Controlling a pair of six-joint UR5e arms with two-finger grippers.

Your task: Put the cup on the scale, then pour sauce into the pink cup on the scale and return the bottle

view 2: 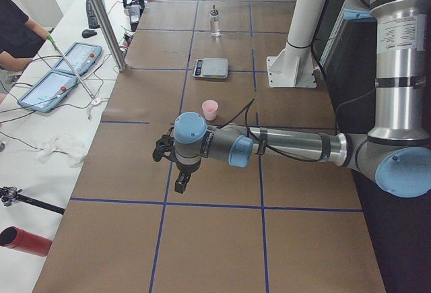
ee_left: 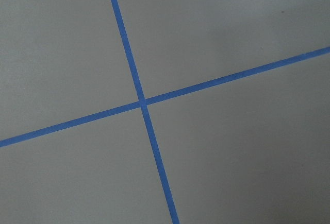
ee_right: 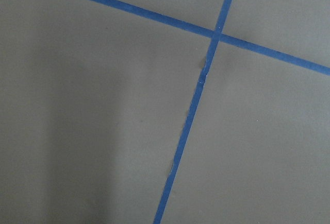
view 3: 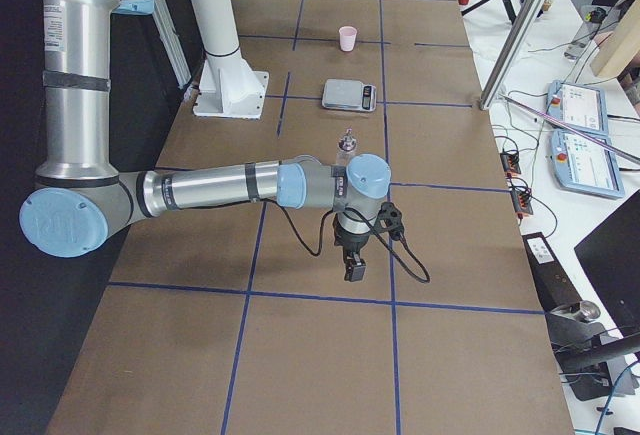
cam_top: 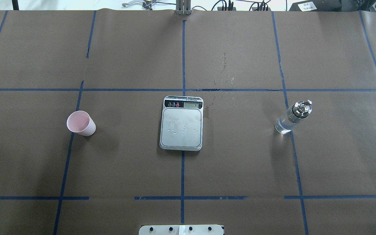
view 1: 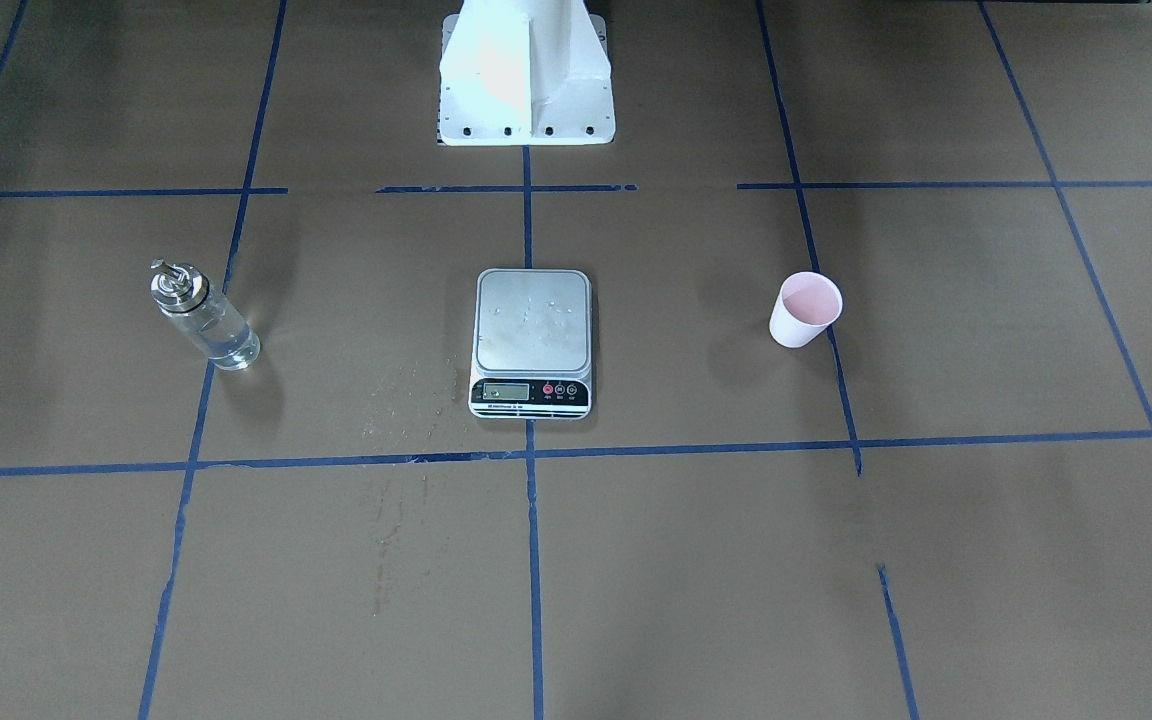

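Observation:
The scale (cam_top: 181, 125) sits in the middle of the table, its silver platform bare apart from a few droplets. The pink cup (cam_top: 81, 123) stands upright on the paper, left of the scale in the overhead view. On the other side the glass bottle (cam_top: 293, 117) stands upright with clear sauce (cam_top: 282, 126) in its lower part. My left gripper (view 2: 180, 184) shows only in the exterior left view, hanging over the table nearer the camera than the cup (view 2: 210, 109). My right gripper (view 3: 353, 270) shows only in the exterior right view, short of the bottle (view 3: 347, 144). I cannot tell whether either is open or shut.
The white robot pedestal (view 1: 526, 80) stands behind the scale. Droplets (cam_top: 222, 70) mark the brown paper near the scale. Blue tape lines cross the table. A person (view 2: 17, 30) sits at a side bench with tablets (view 2: 60, 77) and cables. A metal post (view 2: 102, 17) rises at the table's edge.

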